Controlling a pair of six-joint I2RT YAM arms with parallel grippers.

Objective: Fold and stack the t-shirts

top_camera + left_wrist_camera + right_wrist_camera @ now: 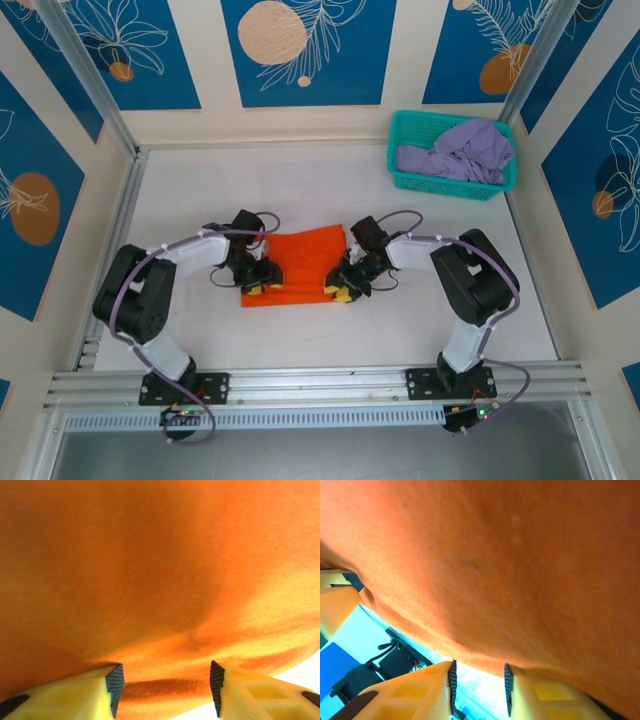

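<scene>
The orange t-shirt (300, 262) lies folded into a rectangle on the white table between my two arms. My left gripper (260, 286) sits low at its near left edge. In the left wrist view its jaws (165, 687) stand apart, with a fold of orange cloth (160, 580) lying across the gap, unpinched. My right gripper (343, 291) is at the shirt's near right corner. Its jaws (480, 674) are also apart, with the cloth's hem (470, 605) just above the tips and bright table in the gap. The lavender t-shirt (460, 150) lies crumpled in the basket.
The teal mesh basket (400, 178) stands at the back right, near the right wall post. Bare white table (200, 190) stretches behind and left of the orange shirt. A metal rail (320, 380) runs along the near edge by the arm bases.
</scene>
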